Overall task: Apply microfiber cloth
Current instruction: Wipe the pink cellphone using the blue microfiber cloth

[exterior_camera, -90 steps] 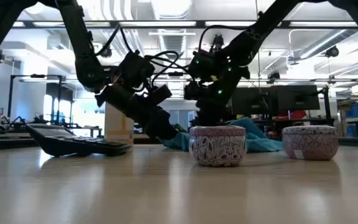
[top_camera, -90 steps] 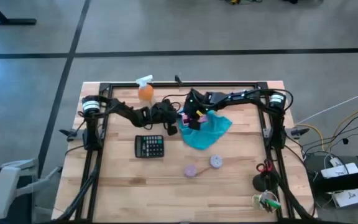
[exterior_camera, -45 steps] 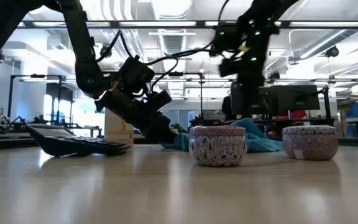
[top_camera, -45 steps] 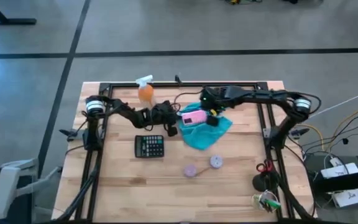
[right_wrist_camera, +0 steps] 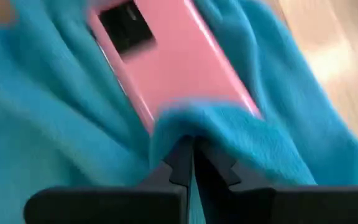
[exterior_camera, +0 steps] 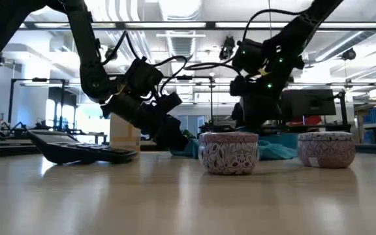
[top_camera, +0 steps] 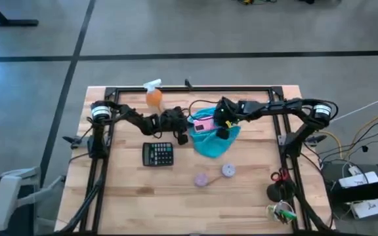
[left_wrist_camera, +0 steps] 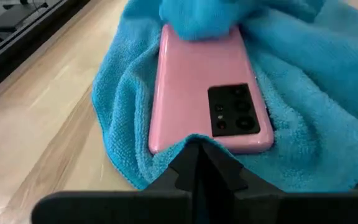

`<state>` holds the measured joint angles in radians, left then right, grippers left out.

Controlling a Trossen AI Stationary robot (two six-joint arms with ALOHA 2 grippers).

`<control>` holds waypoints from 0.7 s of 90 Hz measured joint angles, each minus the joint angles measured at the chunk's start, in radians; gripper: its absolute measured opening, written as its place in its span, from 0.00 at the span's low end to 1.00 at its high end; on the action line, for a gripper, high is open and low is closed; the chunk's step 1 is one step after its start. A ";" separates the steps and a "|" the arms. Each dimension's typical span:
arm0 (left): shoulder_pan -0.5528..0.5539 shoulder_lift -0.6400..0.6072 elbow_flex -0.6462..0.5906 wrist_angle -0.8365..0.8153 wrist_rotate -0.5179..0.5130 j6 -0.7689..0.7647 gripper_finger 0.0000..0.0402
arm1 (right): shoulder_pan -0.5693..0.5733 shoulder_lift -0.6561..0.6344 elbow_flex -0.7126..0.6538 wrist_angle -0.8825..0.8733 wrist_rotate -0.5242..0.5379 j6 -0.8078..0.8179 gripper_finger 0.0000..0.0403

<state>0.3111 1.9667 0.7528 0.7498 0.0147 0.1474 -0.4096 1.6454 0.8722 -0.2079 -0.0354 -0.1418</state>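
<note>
The teal microfiber cloth (top_camera: 213,141) lies crumpled on the table's middle, with a pink phone (top_camera: 203,124) on it, camera side up. My left gripper (top_camera: 186,131) is low at the cloth's left edge and shut on it, just before the phone's camera end (left_wrist_camera: 238,117). My right gripper (top_camera: 223,128) stands over the phone's other end, shut on a fold of cloth (right_wrist_camera: 210,124) that covers that end. In the low view both grippers sit behind a patterned tin (exterior_camera: 228,152). My left gripper pinches the cloth's bunched edge (left_wrist_camera: 194,148) between its two fingers, slanting down from the table's left. The cloth there rests on the table, slightly raised against the phone's camera end. My right gripper pinches a fold of the cloth (right_wrist_camera: 188,134) between its fingertips, coming from the right and above. The fold is drawn over the phone's plain end, and the rest of the cloth lies slack on the table.
A black calculator (top_camera: 157,154) lies left of the cloth, and an orange spray bottle (top_camera: 153,96) stands at the far edge. Two small patterned tins (top_camera: 202,179) (top_camera: 228,170) sit nearer the front. Red scissors (top_camera: 279,176) and a black object (top_camera: 275,192) lie at the right.
My right gripper has risen a little and shifted from over the phone's middle to over its right end. The cloth's right part is now folded over the phone's right end. The phone and my left gripper have stayed where they were.
</note>
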 joint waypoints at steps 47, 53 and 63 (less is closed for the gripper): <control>-0.001 0.000 0.000 0.001 -0.002 0.000 0.00 | 0.010 0.241 -0.006 0.464 -0.148 0.064 0.00; -0.001 0.000 0.000 0.002 -0.002 0.000 0.00 | 0.008 0.255 -0.006 0.495 -0.142 0.079 0.00; -0.001 0.000 0.000 0.002 -0.005 0.000 0.00 | 0.013 0.283 -0.006 0.537 -0.012 0.141 0.00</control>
<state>0.3103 1.9667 0.7528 0.7513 0.0095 0.1478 -0.3964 1.9281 0.8658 0.3293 -0.0476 -0.0006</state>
